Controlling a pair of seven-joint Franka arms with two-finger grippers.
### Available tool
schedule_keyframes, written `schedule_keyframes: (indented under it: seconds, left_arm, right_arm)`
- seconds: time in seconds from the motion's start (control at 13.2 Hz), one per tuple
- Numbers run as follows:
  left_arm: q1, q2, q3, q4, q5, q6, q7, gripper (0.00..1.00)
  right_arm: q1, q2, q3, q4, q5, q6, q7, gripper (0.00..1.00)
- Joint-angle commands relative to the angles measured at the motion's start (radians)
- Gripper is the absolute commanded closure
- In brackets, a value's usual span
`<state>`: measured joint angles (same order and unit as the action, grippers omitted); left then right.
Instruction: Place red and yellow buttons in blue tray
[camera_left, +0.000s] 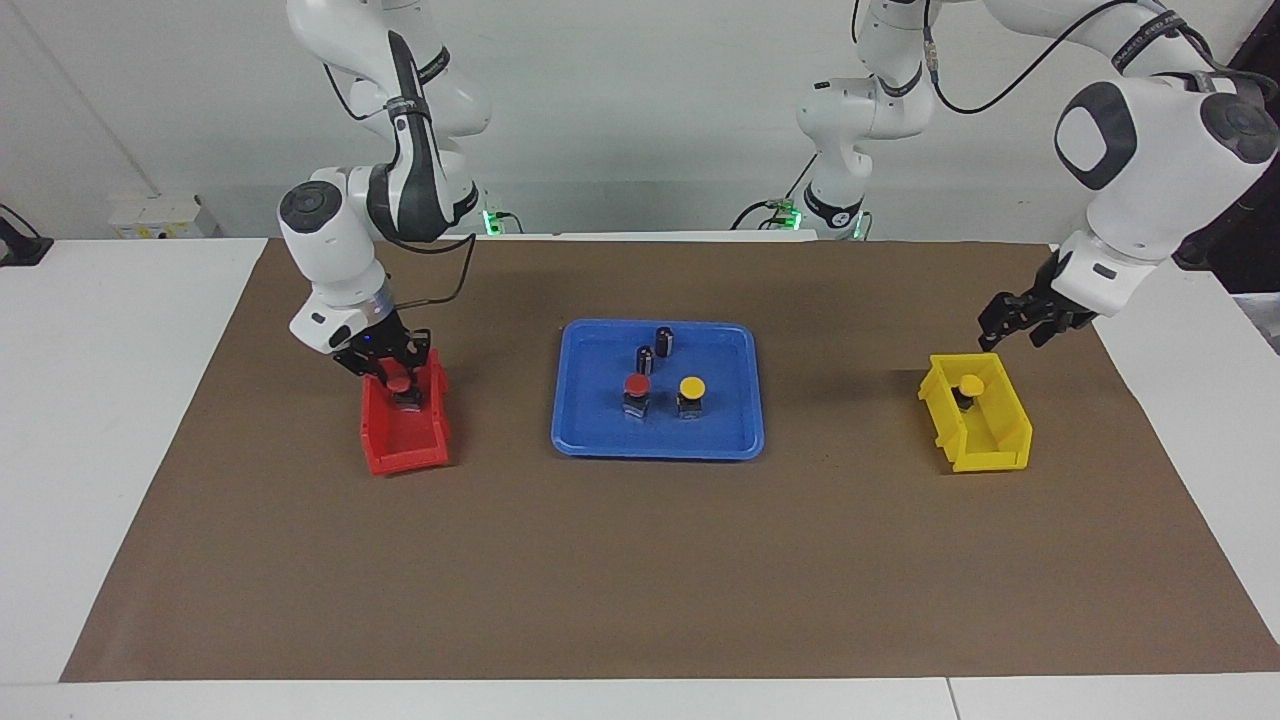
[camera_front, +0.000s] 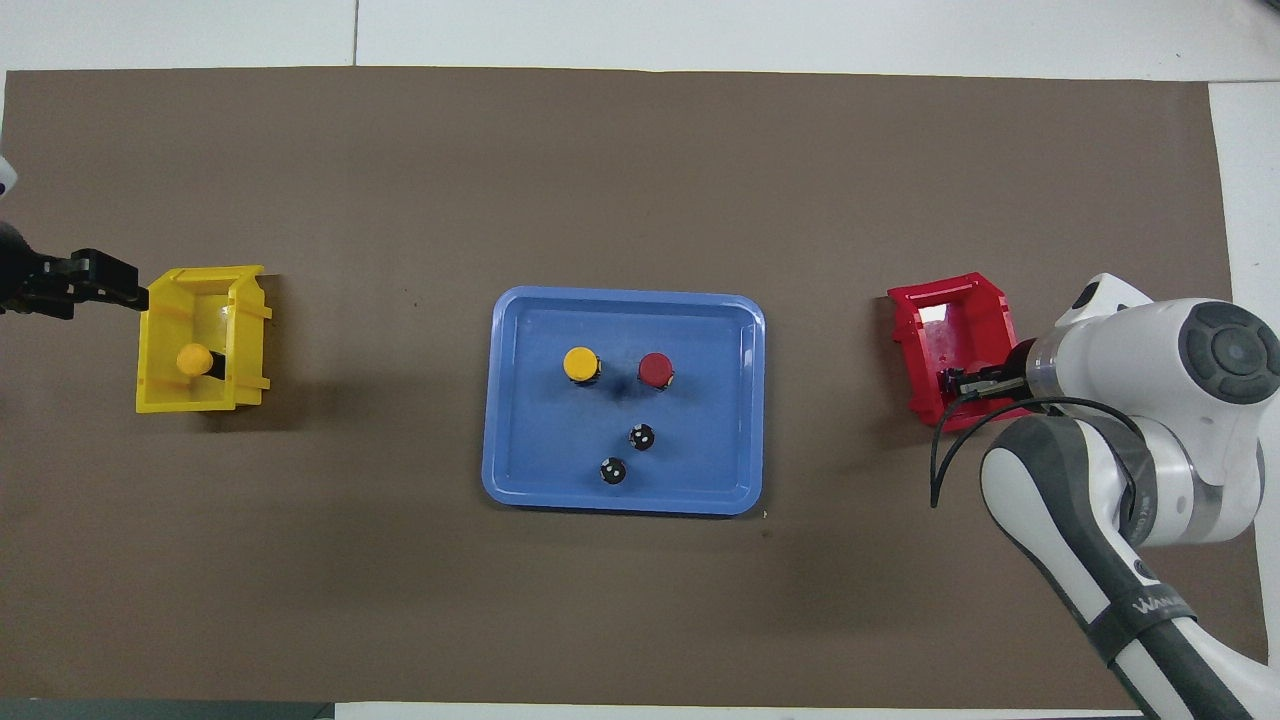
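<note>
The blue tray (camera_left: 735, 340) (camera_front: 520, 330) lies mid-table. In it stand one red button (camera_left: 636, 388) (camera_front: 655, 369) and one yellow button (camera_left: 691, 388) (camera_front: 580, 363). A second red button (camera_left: 398, 383) stands in the red bin (camera_left: 400, 455) (camera_front: 925, 310). My right gripper (camera_left: 400, 375) (camera_front: 952, 381) is down in that bin, right at this button, and hides it in the overhead view. A second yellow button (camera_left: 968, 385) (camera_front: 192, 359) stands in the yellow bin (camera_left: 990, 455) (camera_front: 245, 335). My left gripper (camera_left: 1012, 322) (camera_front: 95, 283) is open and empty, up in the air by the bin's rim.
Two dark capless cylinders (camera_left: 645, 358) (camera_left: 664, 340) stand in the blue tray, nearer to the robots than the two buttons; they also show in the overhead view (camera_front: 641, 436) (camera_front: 612, 470). A brown mat (camera_left: 640, 560) covers the table.
</note>
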<state>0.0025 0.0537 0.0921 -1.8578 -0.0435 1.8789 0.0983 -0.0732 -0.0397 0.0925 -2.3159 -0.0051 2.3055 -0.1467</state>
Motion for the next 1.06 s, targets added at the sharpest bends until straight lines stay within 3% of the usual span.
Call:
schedule_keyframes:
  seconds: [0.0, 0.15, 0.3, 0.53, 0.76, 0.99]
  left_arm:
    - [0.002, -0.074, -0.017, -0.179, 0.019, 0.115, 0.014, 0.34]
    - [0.007, -0.080, -0.017, -0.240, 0.019, 0.152, 0.067, 0.43]
    - [-0.004, -0.080, -0.018, -0.280, 0.019, 0.213, 0.069, 0.45]
    - [-0.001, -0.052, -0.018, -0.310, 0.019, 0.290, 0.072, 0.45]
    - [0.001, -0.025, -0.018, -0.354, 0.019, 0.391, 0.072, 0.45]
    - [0.001, 0.005, -0.018, -0.373, 0.019, 0.448, 0.069, 0.46]
  right_arm:
    - [-0.005, 0.042, 0.009, 0.206, 0.020, -0.211, -0.028, 0.65]
    - [0.038, 0.101, 0.015, 0.390, 0.020, -0.369, 0.011, 0.65]
    - [0.142, 0.145, 0.016, 0.481, 0.020, -0.396, 0.196, 0.65]
    - [0.310, 0.176, 0.016, 0.449, 0.020, -0.237, 0.525, 0.66]
    - [0.397, 0.207, 0.015, 0.386, 0.020, -0.111, 0.607, 0.66]
    - [0.441, 0.230, 0.015, 0.362, 0.014, -0.080, 0.657, 0.65]
